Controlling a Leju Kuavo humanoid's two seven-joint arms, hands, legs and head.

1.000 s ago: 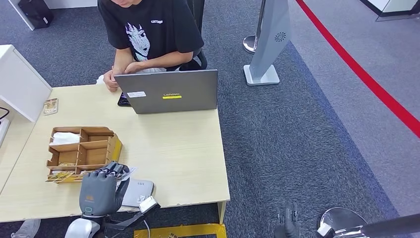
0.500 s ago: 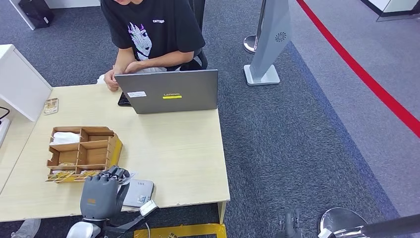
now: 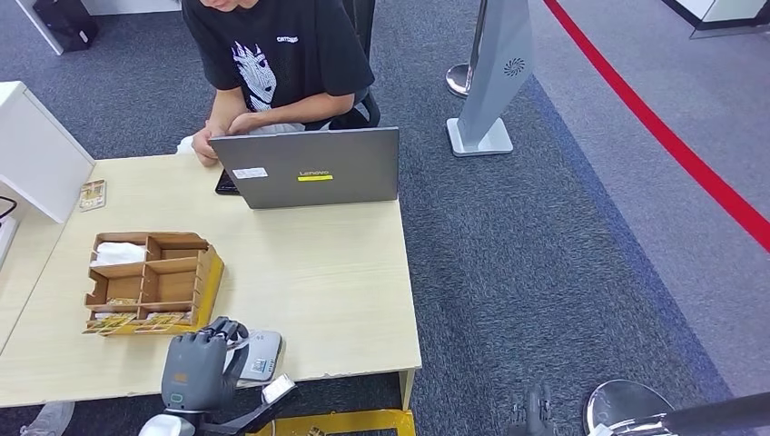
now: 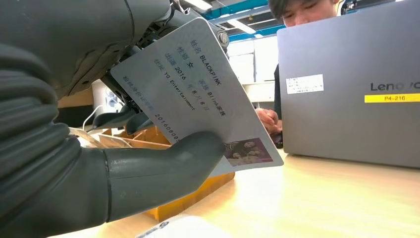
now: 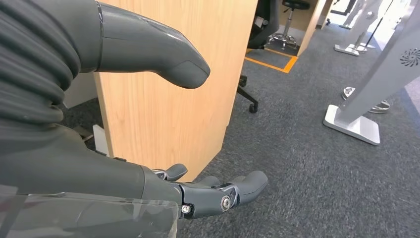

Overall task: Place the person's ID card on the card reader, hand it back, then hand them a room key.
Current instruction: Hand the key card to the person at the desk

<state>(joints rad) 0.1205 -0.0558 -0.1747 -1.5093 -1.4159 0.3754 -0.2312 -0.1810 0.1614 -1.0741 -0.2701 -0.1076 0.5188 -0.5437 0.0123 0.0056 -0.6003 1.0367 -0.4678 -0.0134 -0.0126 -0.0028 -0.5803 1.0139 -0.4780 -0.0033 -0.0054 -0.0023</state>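
My left hand [image 3: 195, 368] hovers at the table's near edge, over the left part of the grey card reader [image 3: 261, 353]. In the left wrist view my left hand [image 4: 59, 148] pinches the white ID card [image 4: 198, 89] between its thumb and fingers; the card is tilted, with printed text and a small photo facing the camera. The reader's pale edge [image 4: 181, 229] lies just below it. My right hand [image 5: 148, 163] hangs beside the desk's wooden side with its fingers apart and nothing in it; it also appears low in the head view [image 3: 536, 416]. The person [image 3: 272, 64] sits behind the laptop.
A wooden organiser [image 3: 150, 282] with card-filled compartments stands just beyond my left hand. A grey laptop [image 3: 309, 168] stands open at the table's far edge, a phone beside it. A white box [image 3: 36, 150] sits far left. A stanchion base [image 3: 481, 136] stands on the carpet.
My left hand has come down at the table's near edge, now lower over the card reader. The person shifted slightly.
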